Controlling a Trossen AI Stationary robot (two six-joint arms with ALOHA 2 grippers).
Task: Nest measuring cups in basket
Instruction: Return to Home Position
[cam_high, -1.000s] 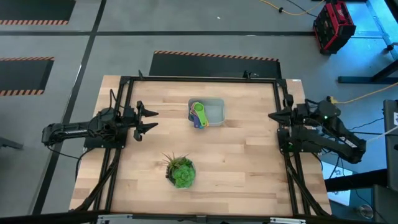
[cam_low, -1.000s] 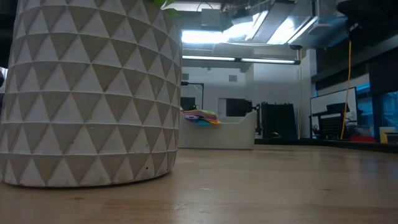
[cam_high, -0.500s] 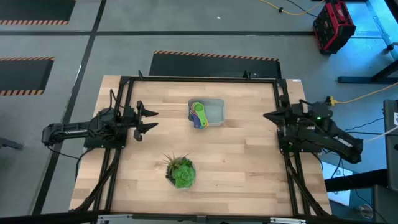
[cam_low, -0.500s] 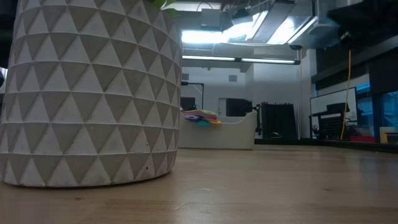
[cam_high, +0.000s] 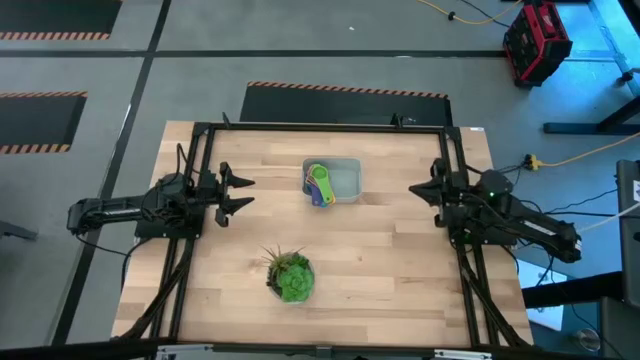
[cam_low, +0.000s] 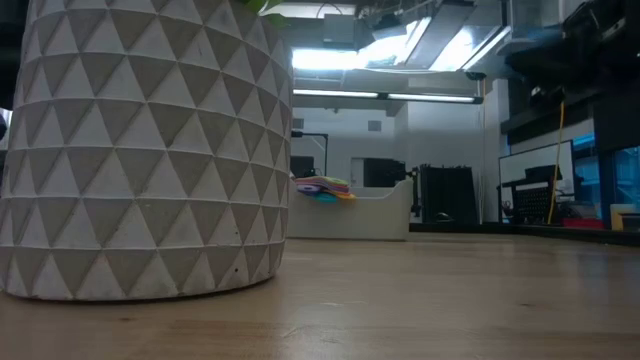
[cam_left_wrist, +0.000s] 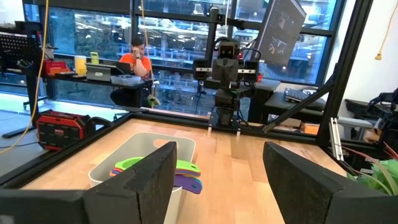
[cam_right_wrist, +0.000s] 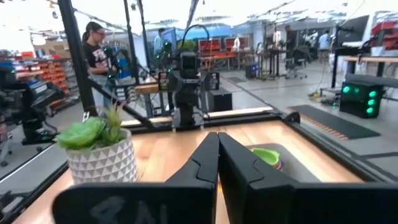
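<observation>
Right jaws closed over wooden table; person stands beyond.

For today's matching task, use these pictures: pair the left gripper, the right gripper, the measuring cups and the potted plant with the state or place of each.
Things:
1. left gripper
2. right gripper
3. measuring cups
4. potted plant

States or places:
A. stands on the bare table, outside the basket
B. fingers pressed together
C. stacked at one end of the basket
D. fingers spread apart

Pairs: 1-D, 2-B, 3-C, 4-A.
</observation>
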